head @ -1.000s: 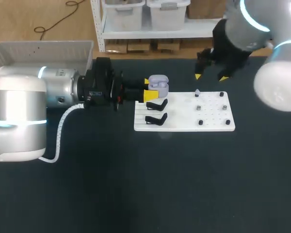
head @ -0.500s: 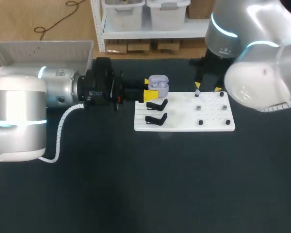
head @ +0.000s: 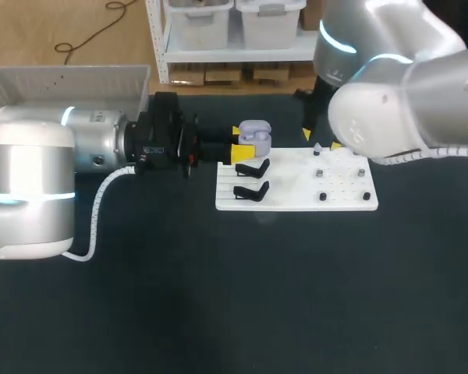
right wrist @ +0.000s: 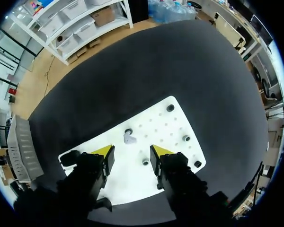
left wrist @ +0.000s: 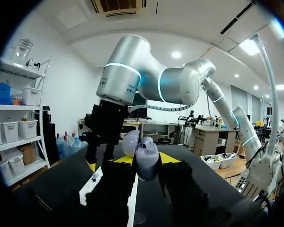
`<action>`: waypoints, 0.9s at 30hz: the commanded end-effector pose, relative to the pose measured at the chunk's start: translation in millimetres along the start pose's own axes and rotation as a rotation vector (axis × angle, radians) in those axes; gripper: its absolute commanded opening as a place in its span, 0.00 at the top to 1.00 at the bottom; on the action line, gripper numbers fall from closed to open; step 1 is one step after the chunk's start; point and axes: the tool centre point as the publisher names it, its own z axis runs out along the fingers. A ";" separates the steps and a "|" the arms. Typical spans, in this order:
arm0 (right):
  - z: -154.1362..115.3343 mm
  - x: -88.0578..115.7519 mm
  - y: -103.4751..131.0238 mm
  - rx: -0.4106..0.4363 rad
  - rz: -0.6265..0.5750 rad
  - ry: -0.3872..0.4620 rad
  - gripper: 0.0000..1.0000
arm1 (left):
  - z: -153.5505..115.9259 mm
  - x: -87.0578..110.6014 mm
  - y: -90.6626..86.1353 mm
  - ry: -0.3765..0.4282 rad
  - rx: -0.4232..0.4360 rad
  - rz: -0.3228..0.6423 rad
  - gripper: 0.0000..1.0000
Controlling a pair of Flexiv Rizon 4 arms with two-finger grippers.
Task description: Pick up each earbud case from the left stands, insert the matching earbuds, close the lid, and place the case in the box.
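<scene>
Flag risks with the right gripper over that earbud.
The earbud is tiny, ahead of the open right gripper; its fingers may nudge it rather than pinch it. A black peg by one finger could snag. The left gripper holds the open earbud case nearby; a bump might shift it.

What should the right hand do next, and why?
Probably lower a little and close on the earbud: the right hand hangs open above it on the white board, while the left hand holds the open case.
</scene>
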 end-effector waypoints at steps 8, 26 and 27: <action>16.4 0.4 -4.7 -0.025 0.100 -0.088 0.56 | 0.2 0.2 -1.3 -0.001 -0.005 0.001 1.00; 24.4 -2.7 4.0 -0.041 0.098 -0.087 0.59 | 0.2 0.2 -1.3 -0.001 -0.005 0.001 1.00; 24.8 -3.7 3.8 -0.041 0.100 -0.089 0.60 | 0.2 0.2 -1.3 -0.001 -0.005 0.001 1.00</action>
